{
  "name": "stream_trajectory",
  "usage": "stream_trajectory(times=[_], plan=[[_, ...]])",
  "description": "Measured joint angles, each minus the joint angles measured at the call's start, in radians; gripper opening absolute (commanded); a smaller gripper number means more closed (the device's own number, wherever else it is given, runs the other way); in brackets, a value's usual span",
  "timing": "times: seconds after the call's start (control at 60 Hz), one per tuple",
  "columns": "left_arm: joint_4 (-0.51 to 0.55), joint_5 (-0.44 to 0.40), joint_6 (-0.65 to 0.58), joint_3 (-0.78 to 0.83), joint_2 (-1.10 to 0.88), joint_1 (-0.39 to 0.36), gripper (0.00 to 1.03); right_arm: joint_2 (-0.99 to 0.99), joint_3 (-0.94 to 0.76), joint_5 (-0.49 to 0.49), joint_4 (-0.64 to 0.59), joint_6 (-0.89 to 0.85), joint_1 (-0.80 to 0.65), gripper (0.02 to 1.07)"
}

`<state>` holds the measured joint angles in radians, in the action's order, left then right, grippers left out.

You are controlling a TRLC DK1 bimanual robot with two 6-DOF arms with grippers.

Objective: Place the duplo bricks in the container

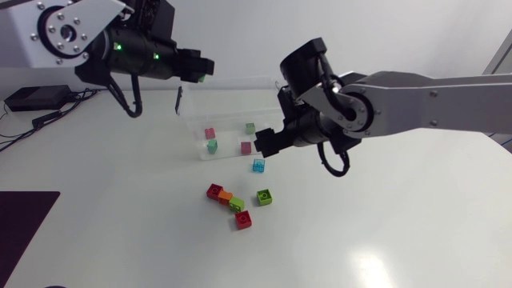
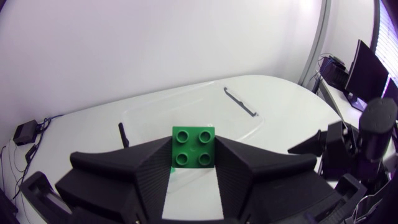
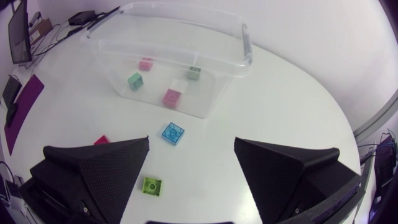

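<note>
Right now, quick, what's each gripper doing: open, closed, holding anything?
Left gripper: closed, holding a green brick between its jaws.
Right gripper: open, holding nothing.

Container (image 3: pixel 244 46) at table's rear-centre w/ four bricks (image 1: pixel 212 146) in it. Lone brick (image 1: pixel 258 165) just in front of its front wall, five-brick cluster (image 1: pixel 238 204) nearer still. L gripper (image 1: pixel 204 72) above container's rear-left corner, a brick (image 2: pixel 194 148) clamped betw. its fingers. R gripper (image 3: pixel 191 149) above front-right corner.

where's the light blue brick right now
Head view, near the middle: the light blue brick lies on the table just outside the clear container, beside the right gripper.
</note>
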<state>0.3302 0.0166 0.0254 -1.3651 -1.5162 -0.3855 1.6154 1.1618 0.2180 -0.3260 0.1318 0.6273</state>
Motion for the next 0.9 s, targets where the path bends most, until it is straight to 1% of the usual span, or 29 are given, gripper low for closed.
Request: stream_trajectory(times=[0.083,0.2,0.433,0.65,0.75,0.8,0.9], plan=[[-0.001,0.0,0.0,-0.066,-0.08,0.02,0.31,0.04,-0.001,0.007,0.021,0.003,0.016,1.01],[-0.015,0.0,0.0,-0.121,-0.187,0.036,0.31,0.105,-0.006,0.056,0.051,0.013,0.035,1.0],[-0.032,0.02,0.001,-0.224,-0.371,0.038,0.31,0.244,-0.005,0.113,0.103,0.08,0.045,1.0],[-0.051,0.039,0.001,-0.298,-0.462,0.05,0.32,0.328,0.018,0.127,0.122,0.12,0.075,0.99],[-0.053,0.053,0.001,-0.34,-0.501,0.058,0.33,0.358,0.055,0.128,0.121,0.132,0.084,0.99],[-0.052,0.069,0.001,-0.362,-0.52,0.06,0.39,0.374,0.08,0.128,0.113,0.135,0.083,0.99],[-0.052,0.08,0.001,-0.404,-0.554,0.065,0.63,0.414,0.151,0.128,0.069,0.142,0.08,0.96]])
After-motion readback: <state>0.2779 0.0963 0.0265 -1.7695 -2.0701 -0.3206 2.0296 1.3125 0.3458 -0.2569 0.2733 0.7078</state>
